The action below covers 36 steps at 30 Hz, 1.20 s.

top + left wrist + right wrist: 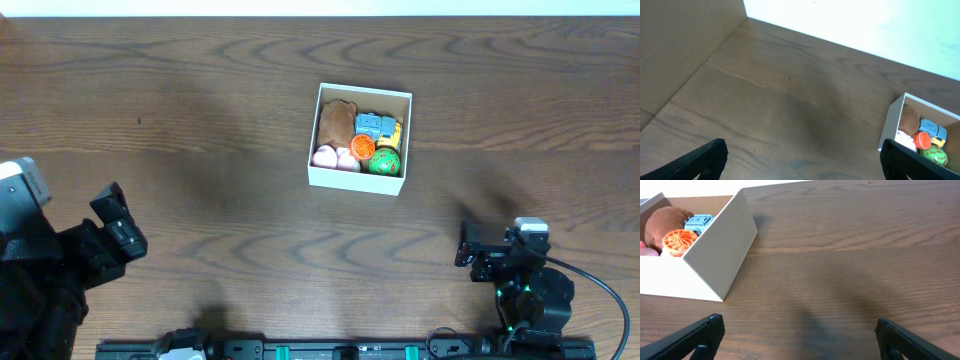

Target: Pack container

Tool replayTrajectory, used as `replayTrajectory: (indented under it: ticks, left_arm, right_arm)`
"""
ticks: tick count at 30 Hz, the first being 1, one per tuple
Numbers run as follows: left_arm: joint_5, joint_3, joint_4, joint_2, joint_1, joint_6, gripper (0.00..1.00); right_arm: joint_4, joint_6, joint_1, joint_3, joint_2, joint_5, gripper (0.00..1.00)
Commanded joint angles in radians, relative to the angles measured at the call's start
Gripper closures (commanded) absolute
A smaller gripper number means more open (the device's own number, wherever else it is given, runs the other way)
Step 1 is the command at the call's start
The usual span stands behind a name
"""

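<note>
Near edge: left gripper (802,156) sits high over the wooden table (200,100), right gripper fairly low, fingers spread wide, nothing between them. Well apart from both, mid-table: the container (355,181), upright, open-topped. Inside it: brown plush (337,122), blue toy (375,125), orange ball (363,147), green ball (384,161), pink pieces (335,157). No loose toys seen on the table. Judgement: packing looks done. Next move likely calls for nothing beyond holding clear; no lid in view.
</note>
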Motion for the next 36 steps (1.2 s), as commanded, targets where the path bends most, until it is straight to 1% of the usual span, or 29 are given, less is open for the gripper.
replayTrajectory:
  ticks: [1, 5, 13, 19, 22, 26, 30, 36]
  left_arm:
    - [0.002, -0.031, 0.034, -0.019, 0.006, 0.0, 0.02]
    - [0.026, -0.18, 0.171, -0.085, 0.006, -0.002, 0.02]
    - [0.037, -0.737, 0.631, -0.3, 0.006, -0.002, 0.02]
    - [0.106, -1.078, 0.851, -0.457, 0.006, -0.002, 0.02]
    - [0.106, -1.221, 0.935, -0.533, 0.006, -0.01, 0.02]
    - [0.106, -1.383, 1.0, -0.634, 0.006, -0.01, 0.02]
    - [0.106, -1.509, 1.066, -0.726, 0.006, -0.01, 0.02]
    - [0.105, -1.648, 1.172, -0.818, 0.006, -0.01, 0.02]
  right_arm:
    - [0.002, 0.016, 0.012, -0.006, -0.01, 0.01, 0.01]
    - [0.002, 0.015, 0.012, -0.006, -0.01, 0.01, 0.01]
    - [0.002, 0.015, 0.012, -0.006, -0.01, 0.01, 0.01]
    - [0.002, 0.015, 0.012, -0.006, -0.01, 0.01, 0.01]
    - [0.002, 0.015, 0.012, -0.006, -0.01, 0.01, 0.01]
    - [0.002, 0.015, 0.012, -0.006, -0.01, 0.01, 0.01]
    - [0.002, 0.015, 0.012, -0.006, -0.01, 0.01, 0.01]
    - [0.002, 0.016, 0.012, -0.006, -0.01, 0.01, 0.01]
